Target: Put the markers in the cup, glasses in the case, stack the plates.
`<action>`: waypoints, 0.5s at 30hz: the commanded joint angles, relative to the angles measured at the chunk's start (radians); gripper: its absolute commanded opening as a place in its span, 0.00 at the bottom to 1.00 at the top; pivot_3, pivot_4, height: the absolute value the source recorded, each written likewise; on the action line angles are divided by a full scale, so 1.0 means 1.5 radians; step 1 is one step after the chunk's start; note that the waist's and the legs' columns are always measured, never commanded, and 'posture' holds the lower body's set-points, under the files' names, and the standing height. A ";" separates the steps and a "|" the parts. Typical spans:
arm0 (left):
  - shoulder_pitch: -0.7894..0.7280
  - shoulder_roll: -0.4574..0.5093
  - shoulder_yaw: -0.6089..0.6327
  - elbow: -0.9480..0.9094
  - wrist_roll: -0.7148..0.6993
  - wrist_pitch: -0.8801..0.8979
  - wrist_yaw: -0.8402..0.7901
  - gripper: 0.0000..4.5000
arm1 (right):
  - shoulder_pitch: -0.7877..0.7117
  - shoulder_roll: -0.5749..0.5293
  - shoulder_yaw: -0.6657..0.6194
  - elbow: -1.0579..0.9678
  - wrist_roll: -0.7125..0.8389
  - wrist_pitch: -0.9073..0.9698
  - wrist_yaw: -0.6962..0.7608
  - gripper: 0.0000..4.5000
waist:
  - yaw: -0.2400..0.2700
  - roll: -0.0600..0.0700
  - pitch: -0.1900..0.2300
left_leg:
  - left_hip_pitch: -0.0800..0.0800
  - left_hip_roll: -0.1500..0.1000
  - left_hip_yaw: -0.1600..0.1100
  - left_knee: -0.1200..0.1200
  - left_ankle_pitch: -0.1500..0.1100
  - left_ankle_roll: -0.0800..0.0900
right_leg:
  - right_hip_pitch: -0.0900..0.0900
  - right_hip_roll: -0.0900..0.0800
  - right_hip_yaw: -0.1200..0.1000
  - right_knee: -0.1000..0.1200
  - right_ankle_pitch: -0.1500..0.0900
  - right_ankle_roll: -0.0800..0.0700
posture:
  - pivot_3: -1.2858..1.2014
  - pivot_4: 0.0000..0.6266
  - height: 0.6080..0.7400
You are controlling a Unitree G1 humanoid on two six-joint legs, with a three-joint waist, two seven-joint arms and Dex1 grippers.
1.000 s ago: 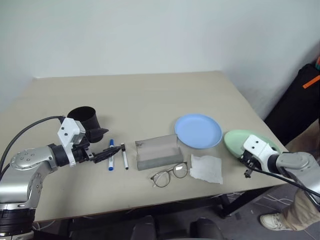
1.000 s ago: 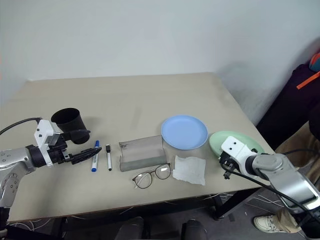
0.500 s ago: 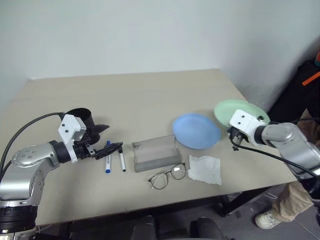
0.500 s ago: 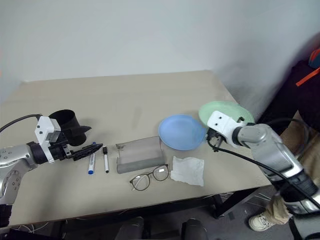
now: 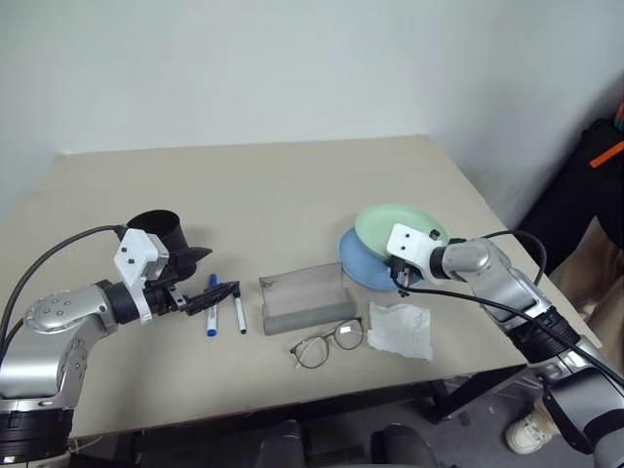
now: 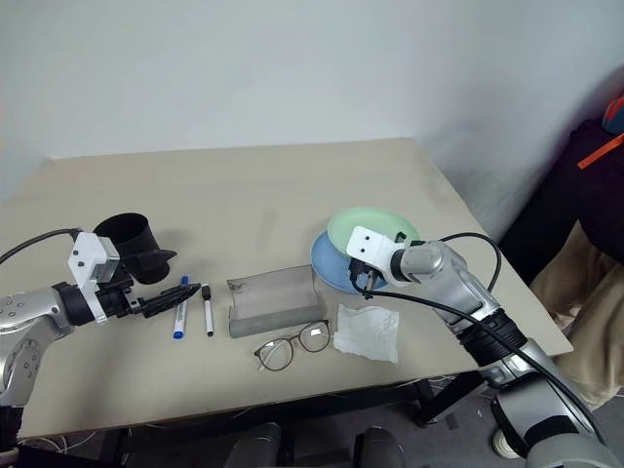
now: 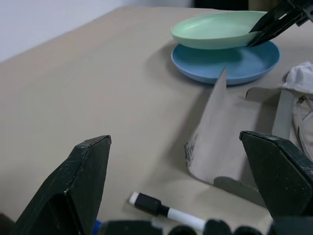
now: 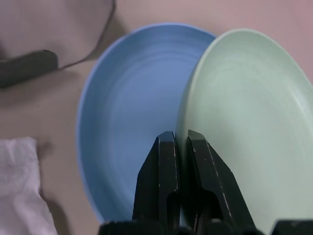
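Note:
My right gripper [image 8: 180, 142] is shut on the rim of the pale green plate [image 5: 400, 226] and holds it tilted just above the light blue plate [image 5: 359, 267], partly covering it. Over at the left my left gripper [image 5: 223, 271] stands open above the two markers, the blue-capped one [image 5: 212, 317] and the black-capped one [image 5: 238, 312], which lie side by side on the table. The black cup [image 5: 161, 232] stands upright right behind that gripper. In the middle sits the grey case [image 5: 304, 297] with its lid open. The glasses [image 5: 330, 343] lie in front of it.
A crumpled white tissue [image 5: 402, 330] lies beside the glasses, in front of the blue plate. The beige table [image 5: 292, 185] has free room across its far half. A person in beige trousers [image 5: 595, 166] stands past the table's right edge.
My right arm has carried the green plate from the table's right edge leftward to above the blue plate. The left arm has stayed in place.

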 commanded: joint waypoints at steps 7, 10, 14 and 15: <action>0.005 0.007 0.029 -0.031 -0.012 -0.002 0.007 1.00 | -0.023 0.049 0.009 -0.030 -0.038 0.001 0.019 0.01 | 0.000 0.000 0.000 | 0.000 0.000 0.000 0.000 0.000 0.000 | 0.000 0.000 0.000 0.001 0.000 0.000 | 0.52 0.00 1.00; 0.002 0.008 0.029 -0.028 -0.010 -0.003 0.007 1.00 | -0.015 0.050 0.011 -0.046 -0.043 0.014 0.025 0.01 | 0.000 0.000 0.000 | 0.000 0.000 0.000 0.000 0.000 0.000 | -0.001 0.000 0.000 0.001 0.000 0.000 | 0.52 0.00 1.00; 0.003 0.007 0.029 -0.027 -0.010 -0.005 0.007 1.00 | 0.003 0.039 0.009 -0.077 -0.049 0.034 0.035 0.01 | 0.000 0.000 0.000 | 0.000 0.000 0.000 0.000 0.000 0.000 | -0.001 0.000 0.000 0.002 0.000 0.000 | 0.52 0.00 1.00; 0.003 0.007 0.028 -0.027 -0.009 -0.005 0.007 1.00 | 0.009 0.035 0.008 -0.086 -0.050 0.038 0.039 0.01 | 0.000 0.000 0.000 | 0.000 0.000 0.000 0.000 0.000 0.000 | -0.002 0.000 0.000 0.002 0.000 0.000 | 0.52 0.00 1.00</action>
